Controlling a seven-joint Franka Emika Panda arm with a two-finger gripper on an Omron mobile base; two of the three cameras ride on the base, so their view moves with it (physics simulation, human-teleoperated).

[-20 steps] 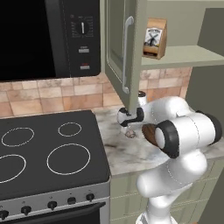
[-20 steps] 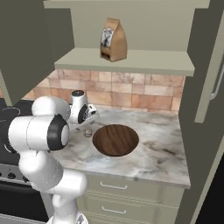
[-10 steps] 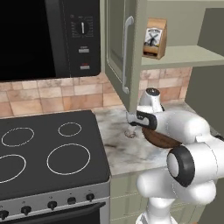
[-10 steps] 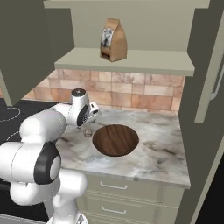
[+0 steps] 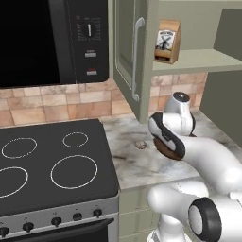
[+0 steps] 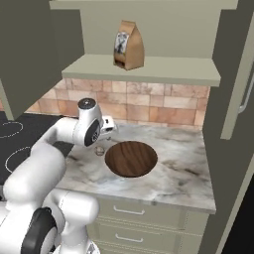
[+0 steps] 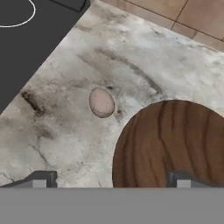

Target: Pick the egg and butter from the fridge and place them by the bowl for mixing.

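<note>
The egg [image 7: 102, 102] lies free on the marble counter, just left of the dark wooden bowl [image 7: 175, 144], a small gap apart. My gripper [image 7: 113, 180] hangs open above them, its two tips straddling the bowl's near-left rim and bare counter, with nothing between them. From the right base view the egg [image 6: 99, 150] rests beside the bowl [image 6: 131, 158], under my hand. In the left base view the egg [image 5: 140, 144] sits left of my arm. The butter and the fridge are out of view.
A black cooktop [image 5: 47, 165] borders the counter [image 6: 173, 173] on the left, with a black microwave [image 5: 42, 42] above. An open cabinet door [image 5: 132, 56] hangs over the counter. A brown bag [image 6: 128, 44] stands on the shelf above the tiled backsplash.
My hand has risen and drawn back to the right, away from the egg. The egg stays on the counter by the bowl. The jaws remain wide.
</note>
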